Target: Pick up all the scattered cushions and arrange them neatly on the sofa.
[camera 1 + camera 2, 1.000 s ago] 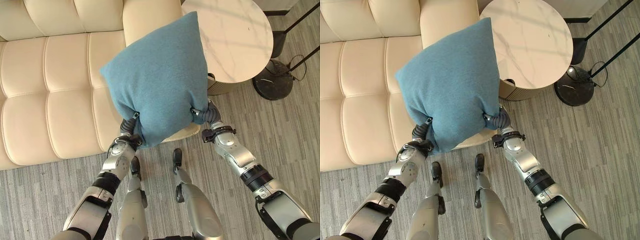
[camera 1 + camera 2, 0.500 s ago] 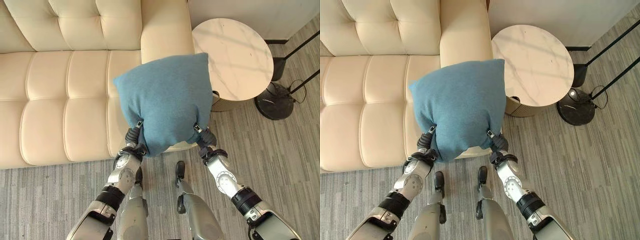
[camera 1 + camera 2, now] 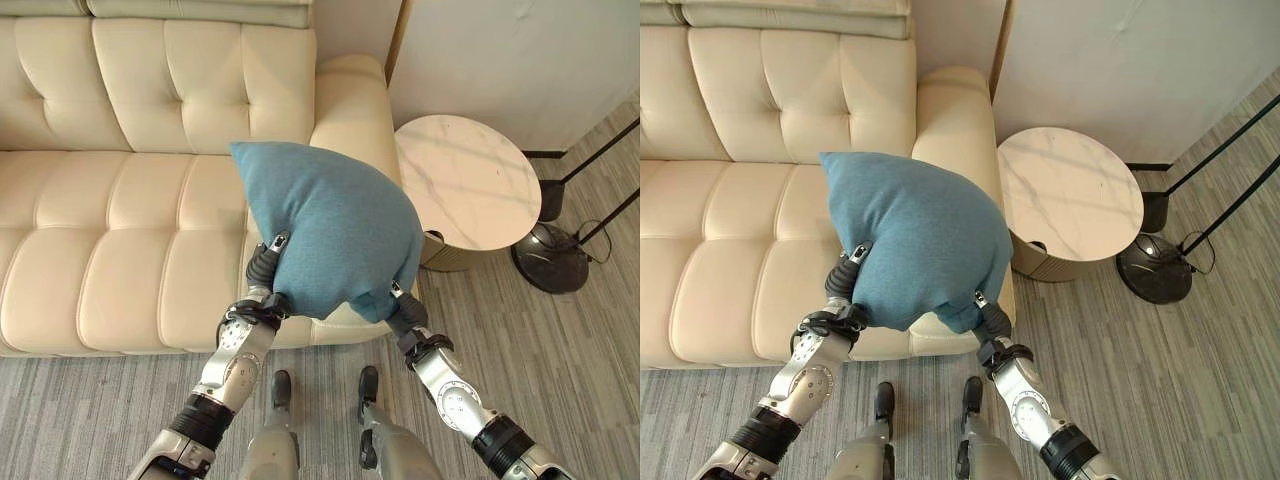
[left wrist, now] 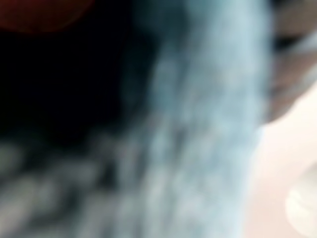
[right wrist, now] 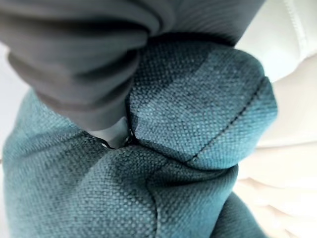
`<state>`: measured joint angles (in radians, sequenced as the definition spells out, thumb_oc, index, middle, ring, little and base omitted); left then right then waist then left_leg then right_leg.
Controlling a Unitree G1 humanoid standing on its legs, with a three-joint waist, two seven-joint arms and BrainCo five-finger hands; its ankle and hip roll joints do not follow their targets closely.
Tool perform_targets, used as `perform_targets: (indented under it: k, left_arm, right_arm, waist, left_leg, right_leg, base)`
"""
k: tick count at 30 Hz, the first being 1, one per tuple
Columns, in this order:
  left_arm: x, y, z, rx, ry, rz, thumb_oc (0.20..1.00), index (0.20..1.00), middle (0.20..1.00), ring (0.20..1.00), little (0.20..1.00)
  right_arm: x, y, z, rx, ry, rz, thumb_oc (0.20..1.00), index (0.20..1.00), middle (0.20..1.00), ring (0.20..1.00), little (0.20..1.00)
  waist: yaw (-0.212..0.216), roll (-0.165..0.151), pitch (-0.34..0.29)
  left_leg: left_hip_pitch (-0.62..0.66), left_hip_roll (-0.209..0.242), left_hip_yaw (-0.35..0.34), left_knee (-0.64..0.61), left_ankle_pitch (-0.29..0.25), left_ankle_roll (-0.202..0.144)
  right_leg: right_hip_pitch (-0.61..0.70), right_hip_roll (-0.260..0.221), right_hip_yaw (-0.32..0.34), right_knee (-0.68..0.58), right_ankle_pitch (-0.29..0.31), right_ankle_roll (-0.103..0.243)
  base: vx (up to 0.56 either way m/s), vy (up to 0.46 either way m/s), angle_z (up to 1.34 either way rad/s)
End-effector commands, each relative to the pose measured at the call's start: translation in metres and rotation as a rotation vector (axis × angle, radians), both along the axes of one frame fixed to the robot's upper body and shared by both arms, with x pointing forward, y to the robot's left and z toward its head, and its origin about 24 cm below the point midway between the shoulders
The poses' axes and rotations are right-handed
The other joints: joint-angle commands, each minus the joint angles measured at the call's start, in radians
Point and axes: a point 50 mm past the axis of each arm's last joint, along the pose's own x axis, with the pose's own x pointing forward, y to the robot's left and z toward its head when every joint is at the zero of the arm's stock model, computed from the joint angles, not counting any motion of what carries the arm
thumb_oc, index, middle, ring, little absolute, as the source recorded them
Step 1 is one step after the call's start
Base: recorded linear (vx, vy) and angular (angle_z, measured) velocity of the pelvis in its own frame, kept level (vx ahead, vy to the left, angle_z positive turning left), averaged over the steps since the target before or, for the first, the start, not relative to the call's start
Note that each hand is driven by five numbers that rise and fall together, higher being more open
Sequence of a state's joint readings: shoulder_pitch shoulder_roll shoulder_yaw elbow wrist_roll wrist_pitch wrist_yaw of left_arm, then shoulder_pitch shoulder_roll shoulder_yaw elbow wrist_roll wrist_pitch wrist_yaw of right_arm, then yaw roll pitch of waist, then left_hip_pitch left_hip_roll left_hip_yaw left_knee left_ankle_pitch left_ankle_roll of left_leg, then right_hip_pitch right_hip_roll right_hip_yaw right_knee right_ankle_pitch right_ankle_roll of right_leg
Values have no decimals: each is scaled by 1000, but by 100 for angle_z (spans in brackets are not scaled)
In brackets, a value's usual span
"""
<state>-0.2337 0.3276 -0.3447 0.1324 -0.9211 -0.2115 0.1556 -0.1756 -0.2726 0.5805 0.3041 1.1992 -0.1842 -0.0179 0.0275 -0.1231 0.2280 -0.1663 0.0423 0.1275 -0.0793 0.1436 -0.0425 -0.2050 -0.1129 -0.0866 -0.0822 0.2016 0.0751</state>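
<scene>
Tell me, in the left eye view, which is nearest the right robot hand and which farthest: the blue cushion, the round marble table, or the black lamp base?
1. Blue cushion: held by the right robot hand, at its lower corner.
2. Round marble table: beside the sofa's arm, up and to the right.
3. Black lamp base: on the floor beyond the table, farthest right.

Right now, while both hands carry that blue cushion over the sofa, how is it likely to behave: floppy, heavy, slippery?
Probably soft: the blue cushion dents and creases where the right hand and the left hand pinch its lower corners. Likely light, since it bulges upward above them without collapsing. The coarse weave should resist slipping.
</scene>
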Motion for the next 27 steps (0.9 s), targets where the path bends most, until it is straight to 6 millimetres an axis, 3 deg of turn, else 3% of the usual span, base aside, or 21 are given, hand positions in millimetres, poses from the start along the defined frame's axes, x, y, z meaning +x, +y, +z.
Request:
perform_targets:
  k: [1, 3, 4, 6, 7, 10, 13, 14, 17, 20, 26, 27]
  left_arm:
    - [-18, -90, 65, -79, -360, -408, 200, 200, 200, 200, 200]
    - [-19, -88, 68, -68, -381, -407, 200, 200, 200, 200, 200]
    - [-20, -86, 68, -65, -389, -404, 200, 200, 200, 200, 200]
    - [-21, -85, 67, -64, -386, -406, 200, 200, 200, 200, 200]
    - [-22, -83, 64, -69, -369, -400, 200, 200, 200, 200, 200]
    - [-23, -77, 54, -51, -331, -381, 200, 200, 200, 200, 200]
    - [-23, -72, 51, -58, -313, -356, 200, 200, 200, 200, 200]
    - [-22, -67, 48, -57, -300, -324, 200, 200, 200, 200, 200]
    - [-21, -64, 48, -74, -288, -296, 200, 200, 200, 200, 200]
    - [-20, -65, 49, -88, -285, -288, 200, 200, 200, 200, 200]
    - [-19, -67, 46, -74, -265, -295, 200, 200, 200, 200, 200]
    - [-19, -67, 46, -74, -265, -295, 200, 200, 200, 200, 200]
  right_arm:
    - [-25, 126, 97, 326, -421, 534, 200, 200, 200, 200, 200]
    - [-25, 127, 98, 331, -422, 534, 200, 200, 200, 200, 200]
    - [-26, 127, 97, 326, -428, 532, 200, 200, 200, 200, 200]
    - [-25, 127, 97, 325, -430, 530, 200, 200, 200, 200, 200]
    - [-24, 125, 97, 320, -434, 521, 200, 200, 200, 200, 200]
    - [-20, 120, 95, 325, -415, 488, 200, 200, 200, 200, 200]
    - [-17, 117, 97, 322, -423, 466, 200, 200, 200, 200, 200]
    - [-15, 113, 94, 320, -410, 443, 200, 200, 200, 200, 200]
    - [-12, 108, 95, 320, -417, 412, 200, 200, 200, 200, 200]
    - [-3, 96, 102, 294, -458, 358, 200, 200, 200, 200, 200]
    - [2, 82, 101, 252, -468, 300, 200, 200, 200, 200, 200]
    - [2, 82, 101, 252, -468, 300, 200, 200, 200, 200, 200]
  waist:
    - [-3, -3, -11]
    - [0, 4, -8]
    - [2, 18, -13]
    - [6, 26, -16]
    - [14, 40, -34]
    - [43, 31, -77]
    - [61, 23, -82]
    - [64, 21, -87]
    - [69, 34, -73]
    - [72, 57, -39]
    - [27, 35, -43]
    - [26, 36, -46]
  left_leg:
    - [61, -3, 1, -8, -137, 10]
    - [58, 1, 6, -7, -128, 13]
    - [55, 6, 13, -6, -123, 17]
    - [56, 6, 17, -7, -118, 19]
    - [54, 7, 19, -7, -109, 24]
    - [40, -14, 20, 0, -93, 23]
    - [32, -17, 26, 2, -80, 19]
    - [14, -14, 16, 10, -51, 2]
    - [-27, -2, -12, 15, 3, -37]
    - [-78, 1, -54, 31, 44, -72]
    - [-30, 48, -54, 140, -71, -48]
    - [-33, 48, -55, 140, -70, -48]
  right_leg:
    - [34, -66, -1, 80, -99, 116]
    - [34, -60, 1, 102, -112, 117]
    - [52, -45, 12, 146, -156, 101]
    - [67, -31, 21, 175, -183, 92]
    - [101, 7, 39, 235, -250, 73]
    - [200, 64, 66, 219, -313, 46]
    - [222, 76, 54, 187, -333, 25]
    - [235, 103, 57, 144, -363, -5]
    - [237, 135, 33, 116, -381, -35]
    - [219, 140, -18, 132, -391, -49]
    - [180, 67, -129, 127, -351, -41]
    - [178, 67, -131, 125, -349, -41]
  base:
    - [-119, 38, -12]
    - [-126, 30, -22]
    - [-138, 45, -20]
    - [-94, 47, -15]
    - [-96, 31, -13]
    - [-90, -80, -8]
    - [-100, -114, -2]
    - [-108, -174, -6]
    - [-142, -194, 14]
    - [-209, -97, 46]
    - [-150, 3, 74]
    - [-75, 34, 60]
